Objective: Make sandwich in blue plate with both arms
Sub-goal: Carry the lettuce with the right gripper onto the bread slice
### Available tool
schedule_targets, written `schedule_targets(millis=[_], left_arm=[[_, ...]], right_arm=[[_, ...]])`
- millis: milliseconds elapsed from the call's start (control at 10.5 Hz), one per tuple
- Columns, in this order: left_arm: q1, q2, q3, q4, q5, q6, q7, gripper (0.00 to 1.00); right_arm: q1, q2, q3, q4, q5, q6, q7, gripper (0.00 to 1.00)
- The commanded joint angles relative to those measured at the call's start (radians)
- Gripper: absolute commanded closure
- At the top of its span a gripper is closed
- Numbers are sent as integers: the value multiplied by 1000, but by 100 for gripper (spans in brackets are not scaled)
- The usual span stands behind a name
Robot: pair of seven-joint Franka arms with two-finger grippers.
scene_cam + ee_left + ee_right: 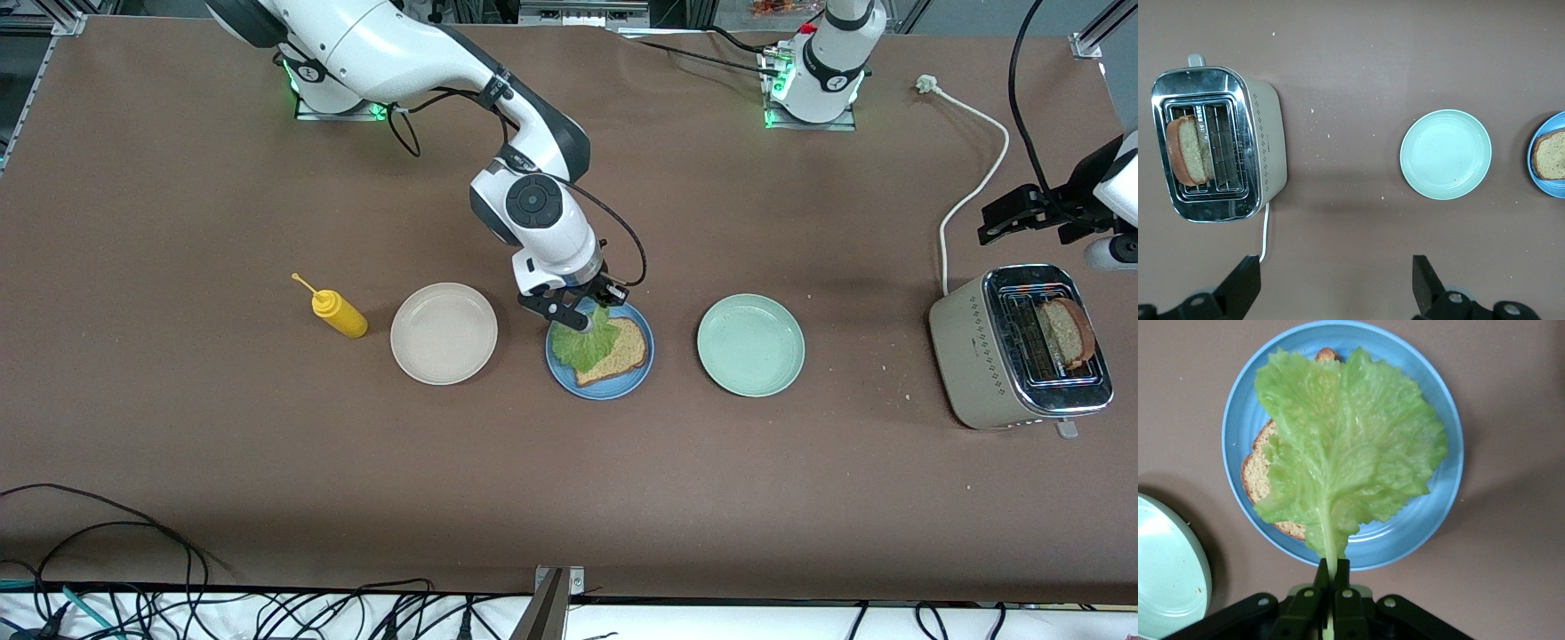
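Blue plate [642,373] holds one bread slice [617,354]; my right gripper [582,313] pinches lettuce [580,345] over it. Toaster [969,351] holds second slice [1065,332]; my left gripper [1335,283] spread, waiting.

Both arms [391,53]: glossy white shells w/ dark grey joint bands, round grey cap on the right arm's wrist. Bases glow green, left base [813,89] has a red fitting up top. Thin black cable loops along the right arm. Right pincer [582,313] black, slim fingers; left pincer [1331,287] black, w/ screw heads at its mounts.
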Motion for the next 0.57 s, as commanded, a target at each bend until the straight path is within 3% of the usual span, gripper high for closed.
schedule_targets(millis=[0,95,191,286,477], left_arm=[[27,8,-8,25,19,-22,12,0],[34,8,-8,25,17,-22,12,0],[34,8,-8,25,17,-22,12,0],[34,8,-8,25,17,-22,12,0],[34,8,-8,25,17,-22,12,0]], right_arm=[[22,51,-12,42,-14,69,23,100],[22,51,-14,42,-14,74,25,67],[21,49,-15,42,-17,75,25,55],[22,45,-23,43,-18,75,23,36],[21,23,-46,45,-55,72,17,27]])
